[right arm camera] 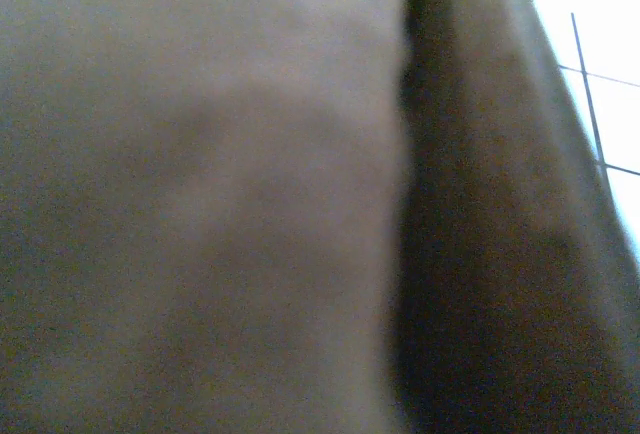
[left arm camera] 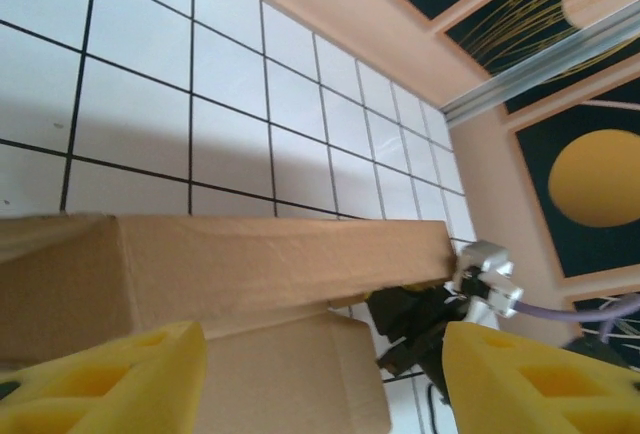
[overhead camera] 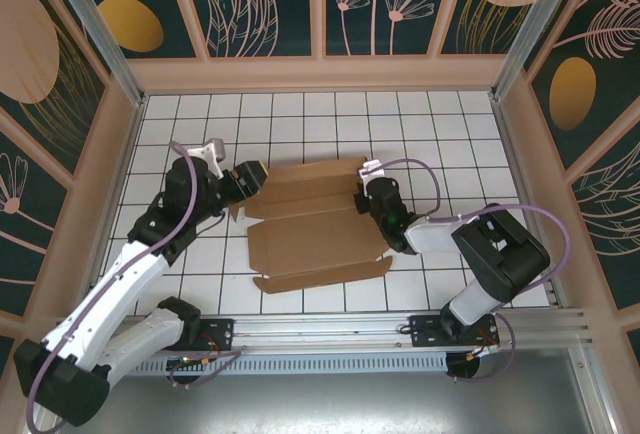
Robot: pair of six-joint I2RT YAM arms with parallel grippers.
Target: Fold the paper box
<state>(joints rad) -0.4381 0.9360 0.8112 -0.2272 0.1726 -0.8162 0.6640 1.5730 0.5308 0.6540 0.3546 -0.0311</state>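
The left claw (overhead camera: 252, 178) stands wide at the left edge of the paper box (overhead camera: 310, 239). Its wrist view shows the yellow fingers (left arm camera: 120, 384) well apart with cardboard between them, contact unclear. The right claw (overhead camera: 366, 192) is closed at the box's right edge; whether it pinches cardboard I cannot tell. The box lies mid-desk (overhead camera: 300, 119), between both claws. The left wrist view shows a long flap (left arm camera: 250, 254) raised off the desk. The right wrist view gives blurred brown cardboard close up.
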